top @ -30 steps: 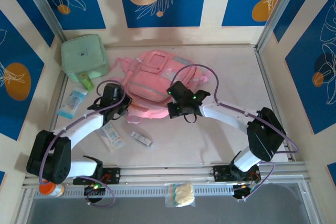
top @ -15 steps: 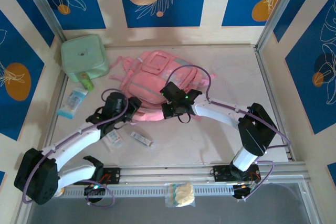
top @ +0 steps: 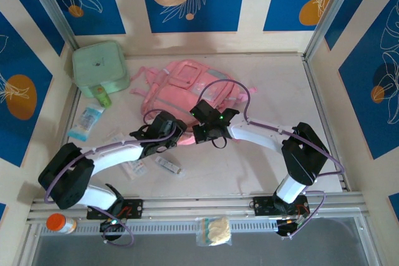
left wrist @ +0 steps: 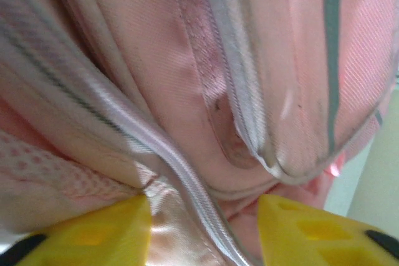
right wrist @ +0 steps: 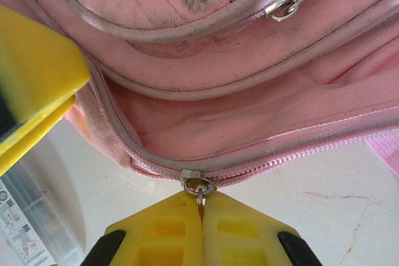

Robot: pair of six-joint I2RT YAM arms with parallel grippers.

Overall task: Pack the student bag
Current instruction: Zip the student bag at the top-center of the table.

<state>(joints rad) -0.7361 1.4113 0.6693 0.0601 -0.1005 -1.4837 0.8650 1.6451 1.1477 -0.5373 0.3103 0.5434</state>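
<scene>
Student bag [top: 187, 88]: pink, soft, floppy fabric, probably light. It lies flat mid-table, toward the back, and is best taken by zip seams or straps. Table [top: 249, 166]: bare near-right stretch for moving; small packets [top: 134, 166] crowd the near-left. Left gripper [left wrist: 202, 210]: jaws apart, astride the bag's lower edge. Right gripper [right wrist: 201, 207]: pinched on the zipper pull [right wrist: 199, 186].

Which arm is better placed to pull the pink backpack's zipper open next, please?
Right. The right gripper is shut on the zipper pull of the pink backpack, so it can probably just draw it along. The left gripper has its jaws apart against the fabric.
</scene>
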